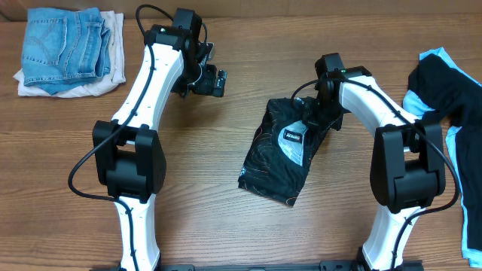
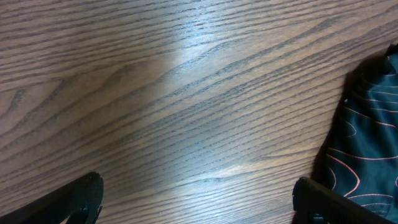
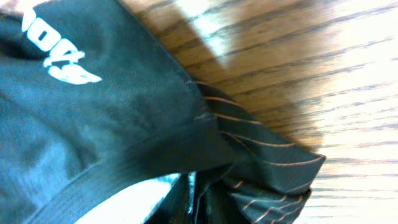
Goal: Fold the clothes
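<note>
One weak pinch could drop the jersey point(image 1: 277, 159); on it, right gripper point(image 1: 312, 114) hides its jaws; beside it, left gripper point(image 1: 219, 81) is open.

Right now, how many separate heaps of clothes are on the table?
3: a jeans stack at the top-left corner, the folded black jersey in the middle, a black-and-blue heap at the right edge, cut off; more may be hidden.

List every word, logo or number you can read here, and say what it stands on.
Nothing can be quoted.
Grey patch on the jersey: dark print, too small to read.
White letters on the jersey, right wrist view: blurred and cut off at the edge, unreadable.
Jeans: no text visible.
Blue-black garment: no text visible.
</note>
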`<state>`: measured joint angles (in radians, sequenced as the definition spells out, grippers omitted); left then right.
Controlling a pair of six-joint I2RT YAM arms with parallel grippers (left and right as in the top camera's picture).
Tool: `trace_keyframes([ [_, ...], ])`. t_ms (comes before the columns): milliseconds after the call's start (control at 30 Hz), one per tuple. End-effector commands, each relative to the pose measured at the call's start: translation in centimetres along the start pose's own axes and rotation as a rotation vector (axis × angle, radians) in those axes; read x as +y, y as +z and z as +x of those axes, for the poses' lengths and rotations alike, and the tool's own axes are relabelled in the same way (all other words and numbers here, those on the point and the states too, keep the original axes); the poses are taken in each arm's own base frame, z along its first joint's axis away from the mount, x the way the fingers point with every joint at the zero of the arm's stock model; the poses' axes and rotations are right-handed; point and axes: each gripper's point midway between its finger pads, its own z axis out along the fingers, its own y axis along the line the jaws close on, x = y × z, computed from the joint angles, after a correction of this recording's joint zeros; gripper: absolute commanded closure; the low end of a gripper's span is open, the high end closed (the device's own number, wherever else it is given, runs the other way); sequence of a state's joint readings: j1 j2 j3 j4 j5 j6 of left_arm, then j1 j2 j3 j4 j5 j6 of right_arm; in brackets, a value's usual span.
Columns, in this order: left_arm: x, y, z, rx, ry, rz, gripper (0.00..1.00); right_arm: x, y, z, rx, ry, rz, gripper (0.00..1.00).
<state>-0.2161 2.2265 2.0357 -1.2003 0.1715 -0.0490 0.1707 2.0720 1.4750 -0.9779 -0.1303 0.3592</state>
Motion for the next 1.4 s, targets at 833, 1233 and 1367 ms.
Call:
trace_keyframes([
  [833,-0.5,-0.8,-0.5,-0.025,0.027,0.014,0.0,-4.4,-5.5,1.8,0.067,0.179,0.3,0.62],
  [1233,-0.5,-0.8,-0.5,-0.027,0.028,0.014,0.0,-3.7,-5.4,2.2,0.097,0.171,0.259,0.48],
  [1367,-0.5,-0.8,-0.3,-0.02,0.027,0.014,0.0,-2.9,-4.6,0.3,0.022,0.115,0.216,0.51],
])
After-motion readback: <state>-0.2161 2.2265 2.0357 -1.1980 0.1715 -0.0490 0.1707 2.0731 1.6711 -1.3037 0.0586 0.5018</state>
